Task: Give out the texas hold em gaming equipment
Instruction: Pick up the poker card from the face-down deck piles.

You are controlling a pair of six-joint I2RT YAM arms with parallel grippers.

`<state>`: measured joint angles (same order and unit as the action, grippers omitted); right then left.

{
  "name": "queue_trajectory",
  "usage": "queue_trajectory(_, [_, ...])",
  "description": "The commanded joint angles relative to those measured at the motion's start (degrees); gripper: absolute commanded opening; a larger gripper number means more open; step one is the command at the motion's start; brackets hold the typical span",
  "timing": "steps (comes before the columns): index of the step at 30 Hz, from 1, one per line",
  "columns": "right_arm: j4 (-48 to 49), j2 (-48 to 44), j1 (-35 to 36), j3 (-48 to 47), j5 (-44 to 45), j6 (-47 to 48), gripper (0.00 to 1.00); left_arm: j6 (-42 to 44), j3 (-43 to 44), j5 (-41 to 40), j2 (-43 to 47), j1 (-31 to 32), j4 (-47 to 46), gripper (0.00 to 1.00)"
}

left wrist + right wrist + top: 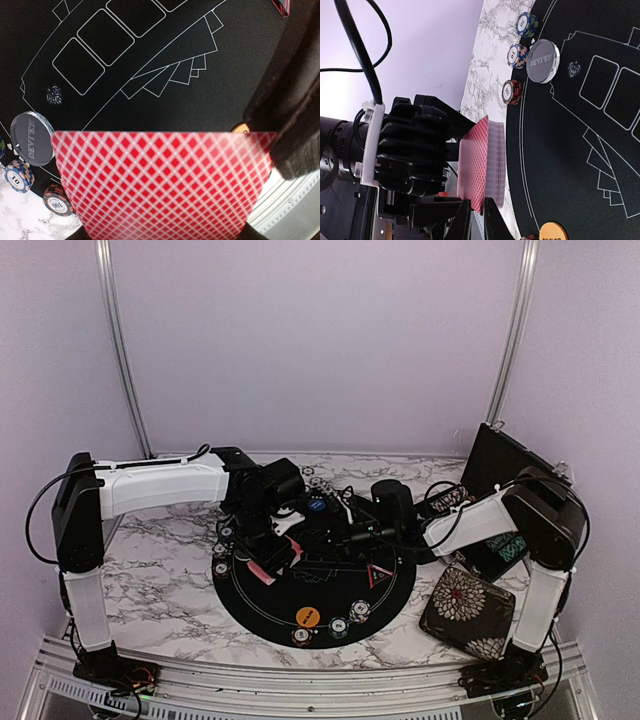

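My left gripper (268,558) is shut on a deck of pink-red-backed playing cards (160,185), held on edge over the left side of the round black mat (330,592). The deck hides the left fingers in the left wrist view. My right gripper (479,222) is pinched on the lower edge of the deck's top card (472,167), which has peeled slightly off the deck. A grey dealer button (543,60) and striped chip stacks (512,92) lie along the mat's rim. An orange disc (307,617), more chips (338,625) and the red-edged triangle (378,575) sit on the mat's near part.
A floral square pouch (468,612) lies at the right front of the marble table (160,580). A black case (500,480) stands open at the back right, beside the right arm. A blue disc (317,506) and chips sit at the mat's far edge, under the arms.
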<state>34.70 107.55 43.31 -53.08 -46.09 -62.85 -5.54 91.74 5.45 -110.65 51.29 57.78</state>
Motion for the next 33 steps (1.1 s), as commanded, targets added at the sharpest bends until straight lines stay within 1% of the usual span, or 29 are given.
queue_trajectory(1, [1.63,0.15,0.80,-0.46,-0.75,-0.34,0.08,0.37,-0.05,-0.43,0.00,-0.44,1.72,0.51])
queue_trajectory(7, [1.64,0.56,0.80,-0.70,-1.02,-0.45,0.07,0.45,-0.16,-0.26,0.13,-0.41,1.69,0.50])
queue_trajectory(18, [1.25,0.82,0.72,-1.54,-1.11,-0.83,0.00,0.51,-0.75,-0.21,0.64,-0.55,1.64,0.50])
queue_trajectory(33, [1.83,-0.36,-0.52,-1.35,-0.76,-1.91,0.00,0.48,-1.66,-0.26,1.40,-0.57,1.37,0.49])
